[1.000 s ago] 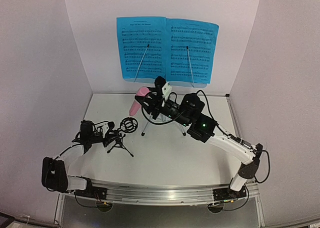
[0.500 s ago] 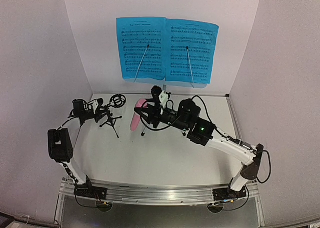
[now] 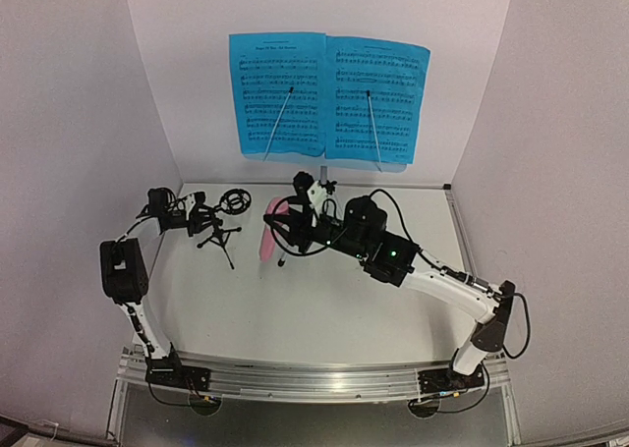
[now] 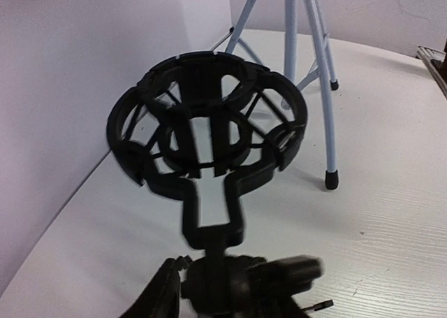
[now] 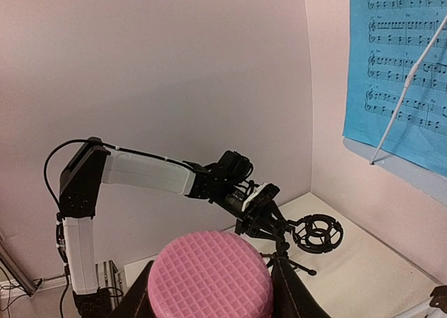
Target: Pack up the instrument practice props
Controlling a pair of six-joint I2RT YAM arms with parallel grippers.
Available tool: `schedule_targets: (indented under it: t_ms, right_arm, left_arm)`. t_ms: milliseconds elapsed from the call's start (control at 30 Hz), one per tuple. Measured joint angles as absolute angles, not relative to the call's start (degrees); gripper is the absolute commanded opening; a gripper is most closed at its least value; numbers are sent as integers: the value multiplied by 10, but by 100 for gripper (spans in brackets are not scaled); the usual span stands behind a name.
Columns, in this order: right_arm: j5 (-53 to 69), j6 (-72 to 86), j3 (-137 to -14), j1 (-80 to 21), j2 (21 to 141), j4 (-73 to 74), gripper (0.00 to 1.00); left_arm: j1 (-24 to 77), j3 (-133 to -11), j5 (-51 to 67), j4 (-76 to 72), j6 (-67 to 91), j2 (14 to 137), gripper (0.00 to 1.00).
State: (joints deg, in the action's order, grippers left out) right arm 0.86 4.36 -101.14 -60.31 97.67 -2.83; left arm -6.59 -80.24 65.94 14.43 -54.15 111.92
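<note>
- Upper centre: two blue sheet-music pages, paper printed with black staves; the title is too small to read.
- Frame centre: pink toy microphone with a waffle-textured domed head, clamped between the jaws of the right gripper.
- Centre left, near the wall corner: small black tripod mic stand with a cage-like ring holder. The left gripper is at its stem; I cannot tell how its jaws stand.
- Slim silver tripod legs stand on the white wood-grain table.

The left arm rises steeply from its base, folds at the elbow and reaches level toward the back left corner. The left gripper sits low there, jaws either side of the stand stem; I can't tell whether they pinch it. The right arm stretches long and low across to the left, and the right gripper is clamped on the pink mic.
</note>
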Motion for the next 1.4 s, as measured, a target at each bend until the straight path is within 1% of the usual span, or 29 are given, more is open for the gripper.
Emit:
schedule_targets:
  t_ms: [33,67,167,267,333,467,600,667,733,767,833,900,933,1000,1067,1133,1200,1267,1400]
  right_arm:
    - [9,43,-1012,-603,980,-28,0]
    - [9,43,-1013,-603,984,-28,0]
    - [10,42,-1019,-603,999,-24,0]
    - [10,41,-1022,-603,1009,-19,0]
    - [9,42,-1024,-603,1013,-17,0]
    - [3,50,-1028,-603,1023,-17,0]
    - [-6,76,-1036,-603,1041,-17,0]
    - [-10,93,-1038,-603,1053,-17,0]
    - [-15,114,-1041,-603,1067,-17,0]
    - [-17,125,-1042,-603,1074,-17,0]
    - [-20,147,-1047,-603,1091,-16,0]
    - [-24,166,-1055,-603,1109,-16,0]
    - [-26,176,-1059,-604,1118,-17,0]
    - [-30,194,-1066,-605,1133,-18,0]
    - [-30,215,-1075,-605,1151,-21,0]
    - [-27,232,-1079,-605,1162,-28,0]
    - [-21,252,-1082,-606,1173,-36,0]
    - [-11,270,-1086,-606,1181,-43,0]
    - [12,302,-1088,-609,1194,-70,0]
  left_arm:
    - [-66,-817,657,155,-550,1127,65]
    - [-67,-829,655,164,-561,1134,70]
    - [-71,-853,641,193,-587,1148,81]
    - [-77,-864,634,234,-613,1150,97]
    - [-81,-877,633,270,-642,1150,100]
    - [-89,-907,633,365,-732,1149,100]
    - [-101,-911,633,447,-799,1132,99]
    - [-107,-910,634,486,-816,1111,94]
    - [-112,-896,640,512,-820,1068,87]
    - [-112,-883,642,519,-812,1038,86]
    - [-102,-852,641,529,-766,964,86]
    - [-77,-822,632,525,-704,889,89]
    - [-56,-796,623,509,-661,844,93]
    - [1,-725,593,466,-561,746,95]
    - [62,-659,561,426,-474,663,95]
    - [107,-615,527,395,-390,609,93]
    - [136,-588,490,369,-317,582,89]
    - [160,-577,454,344,-256,581,82]
    - [197,-571,395,301,-171,608,80]
